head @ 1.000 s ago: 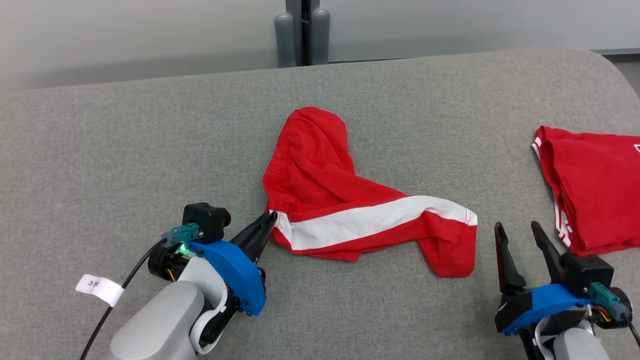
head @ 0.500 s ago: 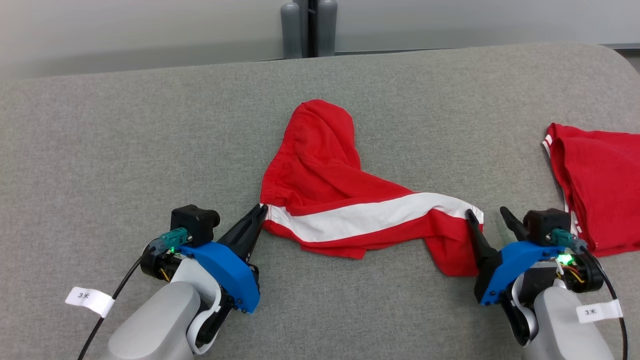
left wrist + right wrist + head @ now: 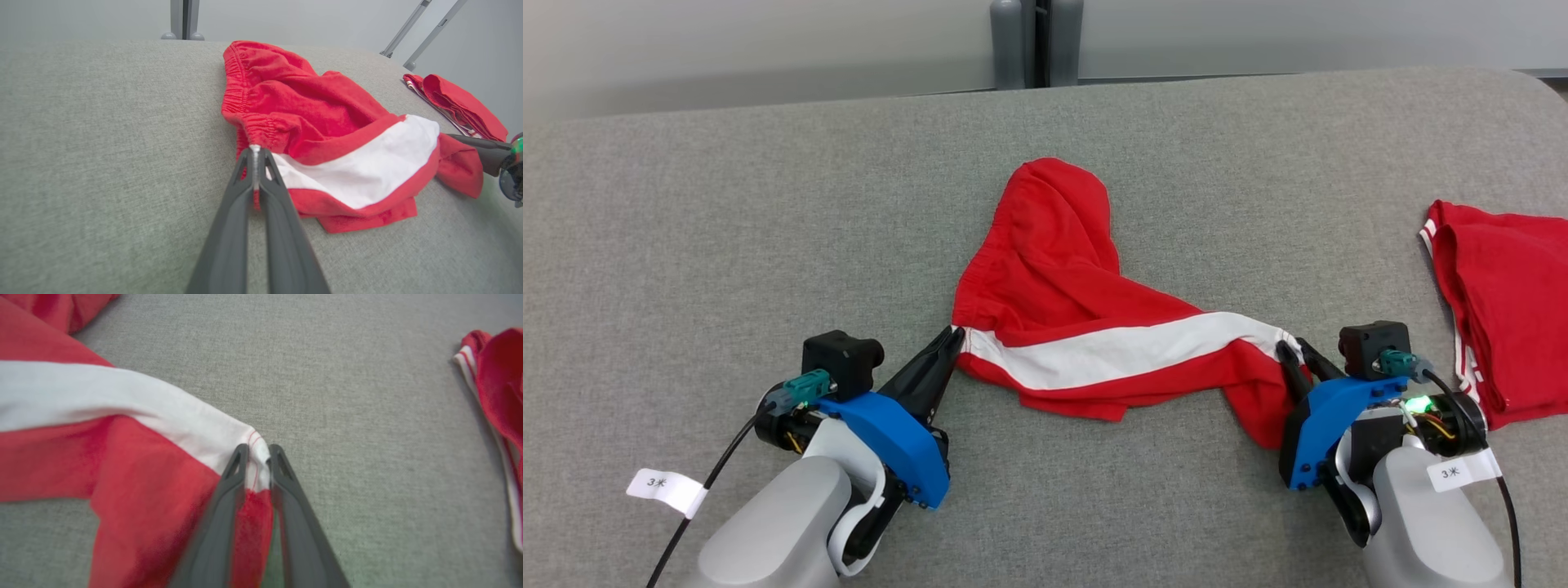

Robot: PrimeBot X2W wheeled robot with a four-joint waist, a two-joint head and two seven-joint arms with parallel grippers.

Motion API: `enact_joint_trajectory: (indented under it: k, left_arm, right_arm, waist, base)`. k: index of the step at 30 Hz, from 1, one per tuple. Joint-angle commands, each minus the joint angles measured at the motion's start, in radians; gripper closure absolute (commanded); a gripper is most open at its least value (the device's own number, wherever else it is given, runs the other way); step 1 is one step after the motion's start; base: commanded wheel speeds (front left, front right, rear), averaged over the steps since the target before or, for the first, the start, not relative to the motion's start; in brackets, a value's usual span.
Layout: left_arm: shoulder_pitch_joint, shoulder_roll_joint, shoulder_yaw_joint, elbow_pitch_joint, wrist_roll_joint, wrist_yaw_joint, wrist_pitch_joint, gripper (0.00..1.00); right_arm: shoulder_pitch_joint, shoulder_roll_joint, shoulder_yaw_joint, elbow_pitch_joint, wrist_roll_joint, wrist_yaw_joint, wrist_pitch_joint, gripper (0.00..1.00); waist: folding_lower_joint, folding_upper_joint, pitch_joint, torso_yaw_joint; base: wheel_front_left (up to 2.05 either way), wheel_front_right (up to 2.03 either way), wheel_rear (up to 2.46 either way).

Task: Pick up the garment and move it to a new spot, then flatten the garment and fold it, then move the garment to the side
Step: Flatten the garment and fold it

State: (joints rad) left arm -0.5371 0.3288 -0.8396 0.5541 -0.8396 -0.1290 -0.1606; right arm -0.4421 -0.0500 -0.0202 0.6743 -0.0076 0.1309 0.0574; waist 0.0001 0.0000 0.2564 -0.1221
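Shorts (image 3: 1086, 327) lie mid-table (image 3: 727, 245), crumpled, white stripe (image 3: 1127, 355) running between our two grippers. Left gripper (image 3: 953, 336) clamped on waistband (image 3: 241, 106) corner at stripe's end. Right gripper (image 3: 1294, 349) closing round hem (image 3: 255, 465), cloth bunched between fingers. We judge fabric light, soft, limp: will sag and fold once lifted. Stitched waistband and hem give us best hold, since seams resist slipping. Second red garment (image 3: 1503, 310) well apart, at right.
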Motion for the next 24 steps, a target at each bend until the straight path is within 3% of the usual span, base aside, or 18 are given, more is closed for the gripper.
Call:
enact_joint_trajectory:
  k: [1,3,9,14,19,24]
  left_arm:
    - [-0.017,0.005,0.005,-0.005,-0.003,0.005,-0.006,1.0]
    - [-0.015,0.007,0.005,-0.009,-0.005,0.007,-0.007,1.0]
    - [-0.007,0.017,0.025,-0.036,-0.025,0.008,-0.022,1.0]
    - [-0.014,0.033,0.081,-0.11,-0.073,0.01,-0.045,1.0]
    - [-0.041,0.079,0.147,-0.25,-0.104,0.036,-0.044,1.0]
    - [-0.082,0.164,0.204,-0.458,-0.112,0.088,0.006,1.0]
  right_arm:
    - [-0.015,-0.006,0.004,0.013,-0.005,0.0,0.0,0.81]
    - [-0.024,-0.009,0.002,0.013,-0.004,0.0,-0.014,1.0]
    - [-0.028,-0.013,-0.007,-0.038,0.002,0.0,-0.077,1.0]
    - [-0.02,-0.028,0.007,-0.158,0.027,0.0,-0.111,1.0]
    - [0.01,-0.082,0.055,-0.371,0.074,0.0,-0.118,1.0]
    - [0.038,-0.111,0.048,-0.629,0.129,0.0,-0.071,1.0]
  waist:
    - [-0.0001,0.0,0.001,-0.001]
    - [-0.0001,0.0,0.0,-0.002]
    - [-0.0001,0.0,-0.016,-0.007]
    - [-0.0001,0.0,-0.049,-0.013]
    - [-0.0001,0.0,-0.093,-0.015]
    - [-0.0001,0.0,-0.135,-0.015]
  base:
    - [0.0,0.0,0.0]
    - [0.0,0.0,0.0]
    - [0.0,0.0,0.0]
    - [0.0,0.0,0.0]
    - [0.0,0.0,0.0]
    - [0.0,0.0,0.0]
